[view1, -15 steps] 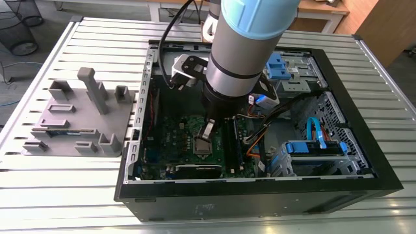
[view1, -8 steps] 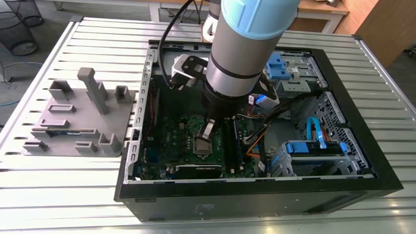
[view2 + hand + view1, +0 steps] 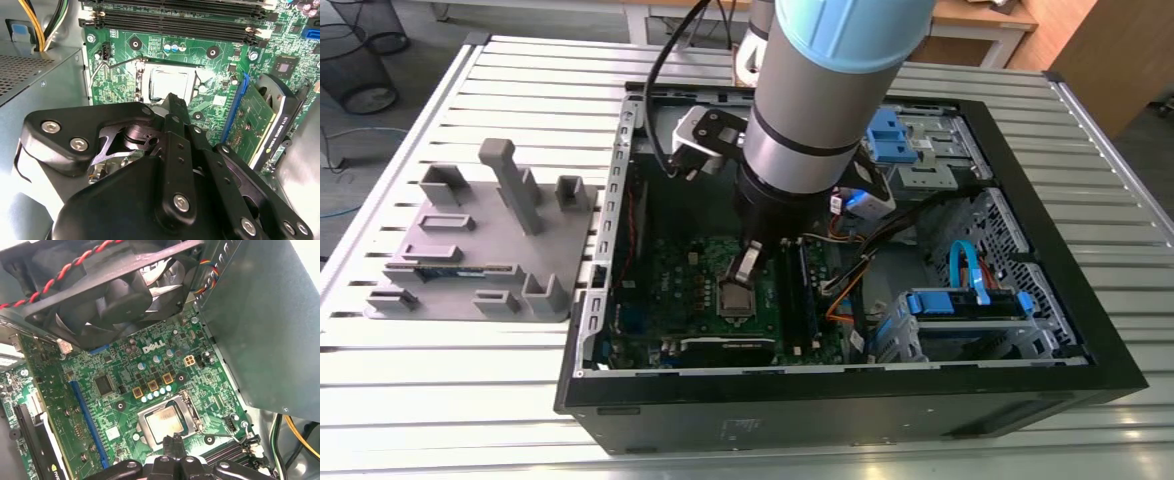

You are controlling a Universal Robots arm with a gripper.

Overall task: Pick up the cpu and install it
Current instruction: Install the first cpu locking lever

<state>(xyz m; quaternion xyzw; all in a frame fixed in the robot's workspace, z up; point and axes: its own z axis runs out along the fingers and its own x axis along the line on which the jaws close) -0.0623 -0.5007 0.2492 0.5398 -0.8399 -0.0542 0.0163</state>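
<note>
1. The arm reaches down into an open computer case (image 3: 854, 405) that lies on a slatted metal table (image 3: 480, 400)
2. The gripper (image 3: 172, 442) hangs low over the green motherboard (image 3: 125, 390), with its tip above the metal-framed socket (image 3: 192, 412)
3. In both wrist views its jaws look drawn together into one narrow black tip, with nothing held between them
4. The cpu (image 3: 162, 421) lies flat inside the socket, its dull silvery top facing up; in the second wrist view the cpu (image 3: 167, 82) shows just beyond the gripper's tip (image 3: 172, 99)
5. Whether the tip touches the chip or hovers just over its near edge, I cannot tell
6. In the first wrist view a black fan (image 3: 115, 290) with a twisted red and black wire sits past the socket
7. In the second wrist view, long black memory slots (image 3: 175, 22) run beyond the socket
8. On the exterior view's left, right beside the case, a grey block tray (image 3: 467, 240) rests on the table, with a thin green memory stick (image 3: 447, 270) lying in it
</note>
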